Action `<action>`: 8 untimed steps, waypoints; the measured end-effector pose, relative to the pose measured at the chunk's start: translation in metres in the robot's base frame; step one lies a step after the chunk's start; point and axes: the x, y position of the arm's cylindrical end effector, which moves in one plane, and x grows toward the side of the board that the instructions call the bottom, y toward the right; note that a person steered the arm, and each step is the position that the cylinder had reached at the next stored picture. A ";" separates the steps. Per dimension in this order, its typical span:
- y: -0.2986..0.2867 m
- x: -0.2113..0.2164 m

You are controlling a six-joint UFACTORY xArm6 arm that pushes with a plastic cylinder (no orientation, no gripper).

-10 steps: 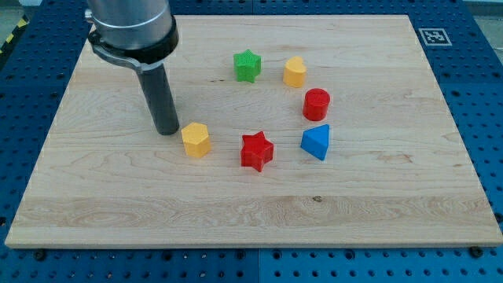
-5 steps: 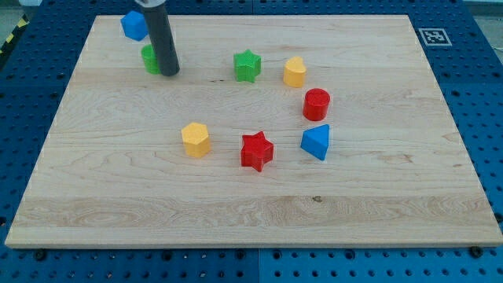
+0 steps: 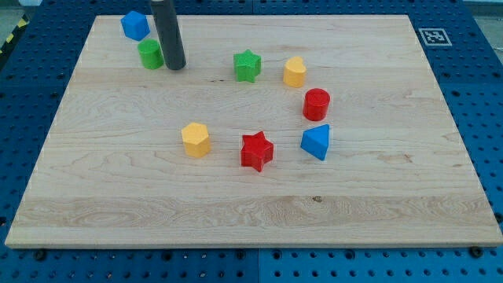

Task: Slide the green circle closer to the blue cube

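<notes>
The green circle [image 3: 150,54] sits near the board's top left. The blue cube [image 3: 134,25] lies just above and left of it, a small gap between them. My tip [image 3: 174,66] rests on the board right beside the green circle, on its right side, touching or nearly touching it. The dark rod rises from there out of the view's top.
A green star [image 3: 247,65], a yellow block [image 3: 295,71], a red cylinder [image 3: 317,104], a blue triangular block [image 3: 316,141], a red star [image 3: 256,151] and a yellow hexagonal block [image 3: 196,139] form a ring mid-board. The wooden board [image 3: 377,204] has a marker tag [image 3: 431,35] just off it at top right.
My tip moved from left of the yellow hexagonal block up to the green circle, then slid slightly right. The green circle, half hidden before, now shows fully.
</notes>
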 end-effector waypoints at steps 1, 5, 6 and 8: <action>-0.005 -0.012; -0.031 0.003; -0.048 -0.002; -0.068 -0.021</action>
